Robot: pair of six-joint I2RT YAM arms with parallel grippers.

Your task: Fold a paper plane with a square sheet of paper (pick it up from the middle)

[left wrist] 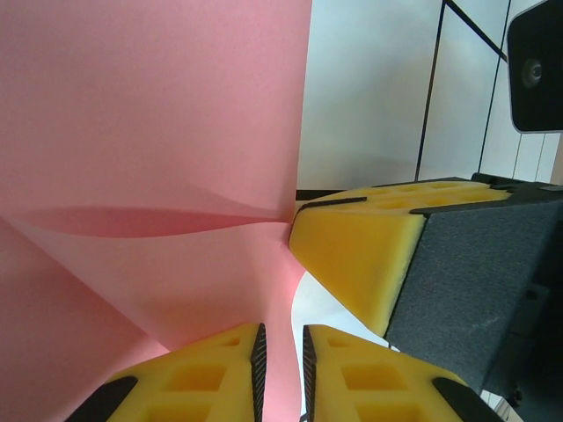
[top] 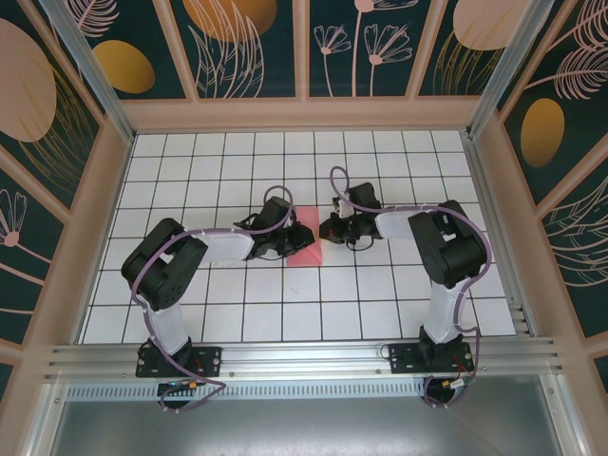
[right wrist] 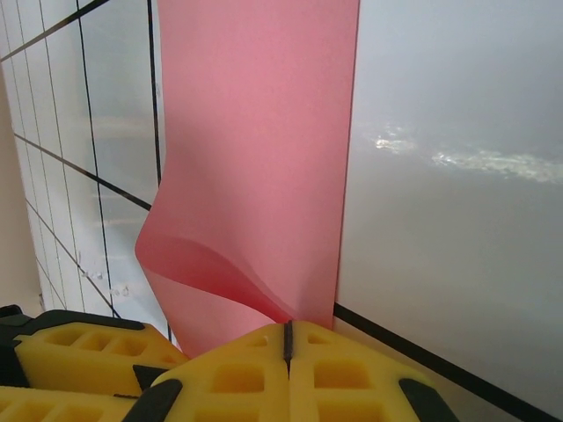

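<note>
The square sheet of paper [top: 306, 250] is salmon pink and lies on the white grid between my two grippers. My right gripper [right wrist: 287, 327] is shut on the sheet's edge, and the paper [right wrist: 264, 132] bulges up in a curl from the seam of its yellow pads. In the left wrist view a yellow finger [left wrist: 361, 255] of the right gripper pinches the paper [left wrist: 158, 114] at that edge. My left gripper [left wrist: 281, 338] straddles the lifted paper with its jaws a narrow gap apart, and the pink edge runs between them. From above, the left gripper [top: 296, 239] and right gripper [top: 329, 228] nearly touch.
The white tiled table [top: 285, 304] is boxed in by wooden walls [top: 304, 114] on three sides. An aluminium rail [top: 304, 359] carrying both arm bases runs along the near edge. The right arm's elbow [top: 451, 247] stands over the right half.
</note>
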